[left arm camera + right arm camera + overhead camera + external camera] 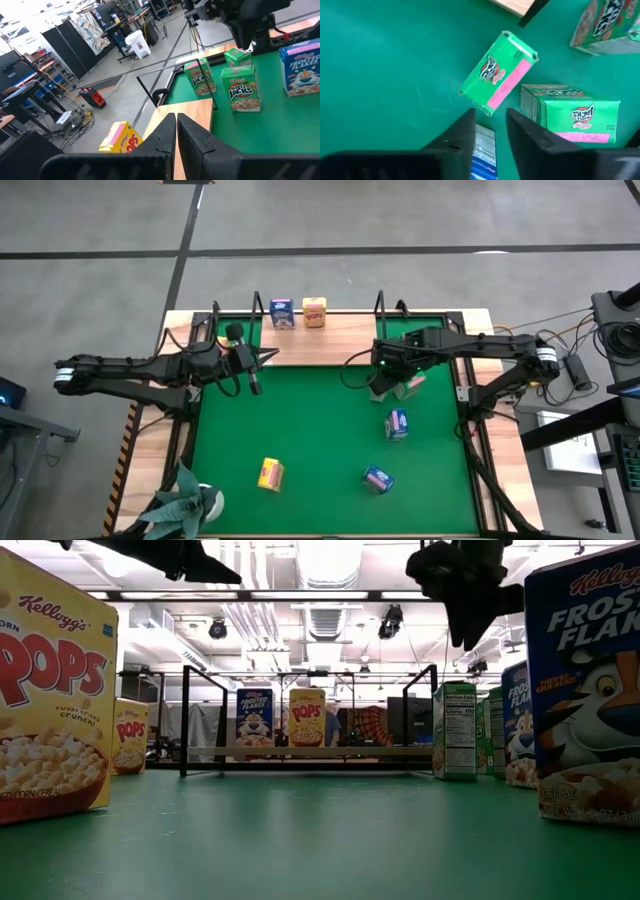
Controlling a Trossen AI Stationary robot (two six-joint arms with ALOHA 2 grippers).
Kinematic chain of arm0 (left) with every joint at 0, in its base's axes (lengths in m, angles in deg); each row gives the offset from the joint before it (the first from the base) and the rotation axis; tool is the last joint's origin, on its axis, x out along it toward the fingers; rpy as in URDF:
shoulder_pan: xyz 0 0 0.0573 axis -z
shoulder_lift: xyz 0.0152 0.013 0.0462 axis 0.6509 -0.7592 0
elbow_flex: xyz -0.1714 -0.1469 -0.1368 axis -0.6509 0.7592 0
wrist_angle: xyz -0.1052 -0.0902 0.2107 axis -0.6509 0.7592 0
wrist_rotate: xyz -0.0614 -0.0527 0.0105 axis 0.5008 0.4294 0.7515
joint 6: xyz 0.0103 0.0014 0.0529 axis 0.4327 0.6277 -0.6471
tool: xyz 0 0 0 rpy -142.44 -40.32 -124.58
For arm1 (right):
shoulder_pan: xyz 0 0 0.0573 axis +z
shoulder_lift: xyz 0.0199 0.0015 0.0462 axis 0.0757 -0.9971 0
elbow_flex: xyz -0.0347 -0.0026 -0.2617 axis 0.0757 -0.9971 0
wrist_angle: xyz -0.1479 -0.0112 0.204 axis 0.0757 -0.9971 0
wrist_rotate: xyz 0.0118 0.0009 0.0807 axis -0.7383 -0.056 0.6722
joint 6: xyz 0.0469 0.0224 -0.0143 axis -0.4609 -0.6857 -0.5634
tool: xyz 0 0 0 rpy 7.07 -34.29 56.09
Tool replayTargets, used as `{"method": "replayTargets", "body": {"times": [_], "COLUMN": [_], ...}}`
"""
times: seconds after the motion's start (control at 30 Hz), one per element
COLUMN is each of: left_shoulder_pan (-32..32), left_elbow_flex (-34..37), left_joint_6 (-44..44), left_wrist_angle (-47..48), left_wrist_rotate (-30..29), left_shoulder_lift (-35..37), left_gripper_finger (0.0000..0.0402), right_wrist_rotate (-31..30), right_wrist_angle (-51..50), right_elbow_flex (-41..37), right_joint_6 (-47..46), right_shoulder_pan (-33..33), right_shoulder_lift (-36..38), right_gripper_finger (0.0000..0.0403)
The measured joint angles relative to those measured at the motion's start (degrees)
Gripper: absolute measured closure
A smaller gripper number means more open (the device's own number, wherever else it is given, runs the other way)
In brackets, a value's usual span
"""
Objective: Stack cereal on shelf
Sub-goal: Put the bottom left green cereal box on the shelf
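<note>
The green mat [320,430] covers most of my tabletop [505,480]; the shelf [320,328] at its far edge carries a blue cereal box [282,312] and a yellow one [314,311], side by side. My right jaws [385,385] hover slightly parted, holding nothing, above green boxes [496,72] near the shelf's right end. My left jaws [176,130] are pressed together, empty, by the shelf's left end.

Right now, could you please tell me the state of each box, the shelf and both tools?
shelf: holds two boxes.
blue box: upright on shelf.
yellow box: upright on shelf.
green boxes: upright on the mat.
left tool: shut, empty.
right tool: open, empty, above green boxes.
</note>
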Motion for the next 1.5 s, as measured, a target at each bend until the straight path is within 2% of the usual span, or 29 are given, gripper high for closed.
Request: {"method": "replayTargets", "body": {"times": [0.3,0.5,0.67,1.07,1.5], "left_shoulder_pan": [0.0,0.0,0.0,0.0,0.0], "left_elbow_flex": [0.0,0.0,0.0,0.0,0.0], "left_joint_6": [-0.8,-1.2,-1.3,-1.5,-1.5], "left_wrist_angle": [0.8,0.8,0.7,0.6,0.6], "left_wrist_rotate": [0.0,0.0,0.0,-0.1,-0.1], "left_shoulder_lift": [-0.1,-0.1,-0.1,-0.1,-0.2], "left_gripper_finger": [0.0402,0.0402,0.0402,0.0402,0.0402], "right_wrist_rotate": [-2.5,-2.5,-3.1,-3.6,-3.7], "right_wrist_angle": [2.2,2.3,1.9,1.7,-0.8], "right_elbow_flex": [-0.2,-0.3,-0.3,-0.3,-0.3], "right_joint_6": [-3.6,-4.2,-4.5,-4.0,-4.2], "right_shoulder_pan": [0.0,-0.4,-0.7,-1.1,-1.1], "right_shoulder_lift": [-5.0,-9.5,-11.5,-10.8,-9.4], "right_gripper_finger": [0.016,0.0112,0.0112,0.0148,0.0127]}}
